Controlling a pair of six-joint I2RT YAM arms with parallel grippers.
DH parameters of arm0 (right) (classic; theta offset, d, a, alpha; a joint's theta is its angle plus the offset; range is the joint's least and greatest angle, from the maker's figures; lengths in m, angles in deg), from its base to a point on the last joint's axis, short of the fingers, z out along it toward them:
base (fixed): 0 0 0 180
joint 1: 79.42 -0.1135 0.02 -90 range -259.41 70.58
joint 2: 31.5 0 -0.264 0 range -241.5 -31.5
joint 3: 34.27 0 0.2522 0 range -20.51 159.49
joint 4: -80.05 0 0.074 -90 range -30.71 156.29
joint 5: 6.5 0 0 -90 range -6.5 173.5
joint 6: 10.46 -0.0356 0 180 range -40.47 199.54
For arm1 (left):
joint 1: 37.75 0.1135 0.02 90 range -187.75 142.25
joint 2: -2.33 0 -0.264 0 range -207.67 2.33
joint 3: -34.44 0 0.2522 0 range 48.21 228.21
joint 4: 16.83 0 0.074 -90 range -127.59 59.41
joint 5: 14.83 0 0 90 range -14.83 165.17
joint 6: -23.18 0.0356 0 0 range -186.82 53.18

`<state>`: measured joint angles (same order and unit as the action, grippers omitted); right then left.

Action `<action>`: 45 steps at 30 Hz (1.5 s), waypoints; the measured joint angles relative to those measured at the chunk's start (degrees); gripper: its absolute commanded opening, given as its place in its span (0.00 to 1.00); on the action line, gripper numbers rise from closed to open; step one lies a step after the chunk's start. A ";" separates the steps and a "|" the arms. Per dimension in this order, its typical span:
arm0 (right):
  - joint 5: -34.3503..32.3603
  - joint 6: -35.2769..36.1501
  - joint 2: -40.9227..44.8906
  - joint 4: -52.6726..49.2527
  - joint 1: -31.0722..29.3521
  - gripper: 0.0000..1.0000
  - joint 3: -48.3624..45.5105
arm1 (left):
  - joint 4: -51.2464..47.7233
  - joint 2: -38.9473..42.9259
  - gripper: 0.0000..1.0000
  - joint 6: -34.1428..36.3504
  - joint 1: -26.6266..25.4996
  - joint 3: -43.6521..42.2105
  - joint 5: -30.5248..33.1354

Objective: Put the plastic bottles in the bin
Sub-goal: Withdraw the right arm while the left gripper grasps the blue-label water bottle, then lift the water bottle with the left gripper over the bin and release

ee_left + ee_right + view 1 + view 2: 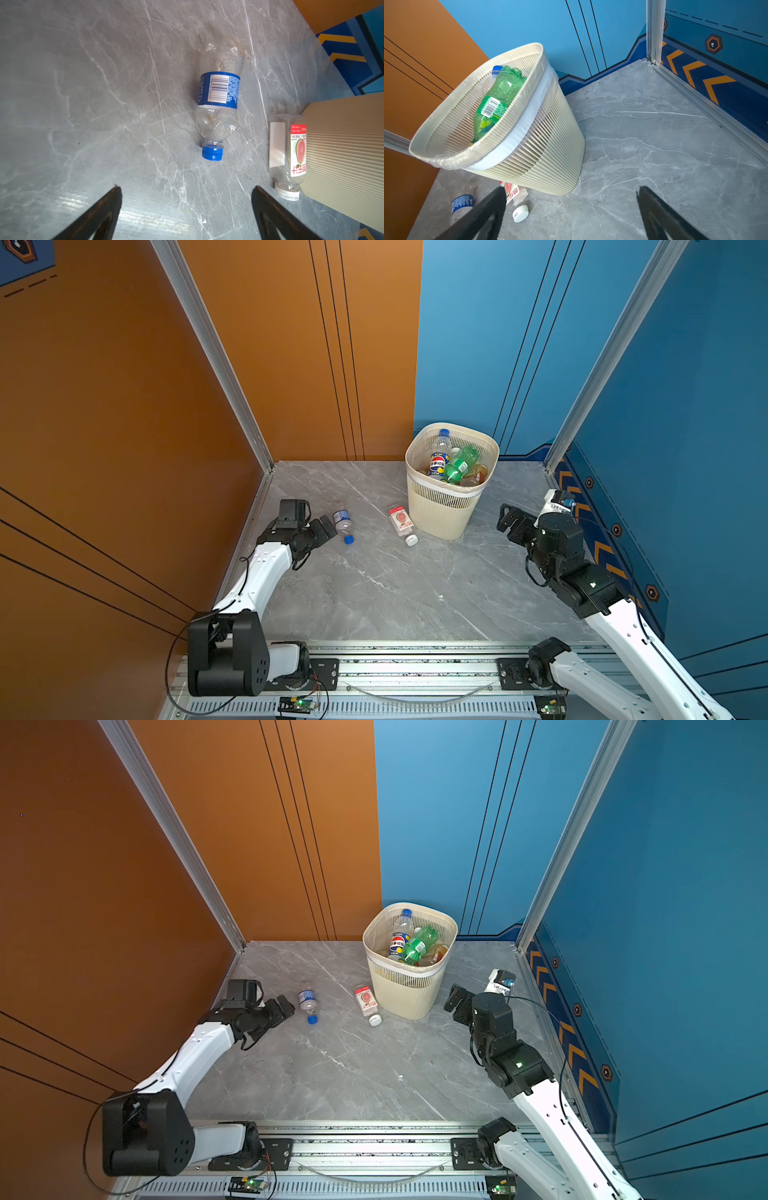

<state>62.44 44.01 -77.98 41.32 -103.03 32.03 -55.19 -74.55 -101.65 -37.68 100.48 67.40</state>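
guava bottle [402,523] just beside bin [440,510] | left tool [187,188] apart | right tool [571,187] apart

The front and middle of the worktop [395,593] lie bare, open to either arm. The bin [440,510] stands toward the back, right of the middle, and blocks a straight pass across there. Its mouth is open from above, with a green bottle [459,464] high inside. A blue-label bottle [343,521] lies just ahead of the left gripper [328,526], whose jaws stand wide, bare worktop all round it. A red-label bottle [401,522] lies just beside the bin's left wall, leaving scant room there. The right gripper [503,517], jaws wide, hangs just right of the bin, the side wall [665,448] near its arm.
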 measured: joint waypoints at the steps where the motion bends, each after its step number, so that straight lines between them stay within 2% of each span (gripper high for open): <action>1: 0.00 -0.13 0.15 -0.04 0.15 1.00 0.00 | 0.35 -1.92 0.97 0.20 -0.28 1.25 0.02; 14: 0.22 -0.28 2.54 -1.64 3.13 1.00 0.00 | 2.62 -24.96 0.87 1.40 -4.72 16.94 0.02; 21: 0.44 0.15 4.33 -2.51 4.94 1.00 0.00 | 2.51 -31.45 0.72 1.38 -6.19 20.59 0.00; 26: 1.36 0.15 4.59 -2.73 6.08 1.00 0.00 | 2.36 -31.85 0.59 1.11 -6.21 20.61 0.00; 30: 1.92 0.13 4.37 -2.73 6.40 1.00 0.00 | 2.34 -31.85 0.53 1.11 -6.21 20.61 0.00; 39: 3.17 0.11 3.13 -2.69 6.62 1.00 -0.17 | 0.13 -28.41 0.52 2.14 -7.23 22.40 -0.48; 45: 3.28 0.11 3.13 -2.69 6.82 1.00 -0.26 | -2.38 -20.79 0.52 4.66 -10.97 31.74 -0.83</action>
<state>65.72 44.12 -74.85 38.63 -96.21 31.76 -57.58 -95.34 -97.00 -48.65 132.21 66.57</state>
